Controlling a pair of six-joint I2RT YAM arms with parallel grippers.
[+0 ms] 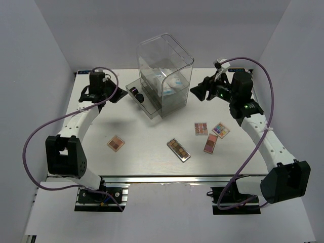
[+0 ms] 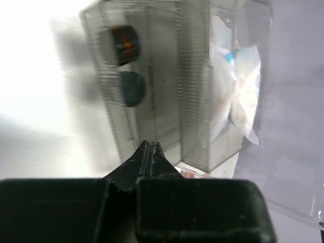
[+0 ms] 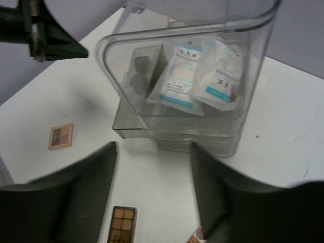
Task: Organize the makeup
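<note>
Partly done: two white packets, round black jar and second round dark item inside clear drawer box. Five eyeshadow palettes loose on bench. Left end effector clenched, empty; right end effector released.

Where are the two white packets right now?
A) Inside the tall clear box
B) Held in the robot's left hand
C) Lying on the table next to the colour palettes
A: both white packets sit behind the see-through wall of the clear drawer box, in its top part. Only palettes lie out on the table.
</note>
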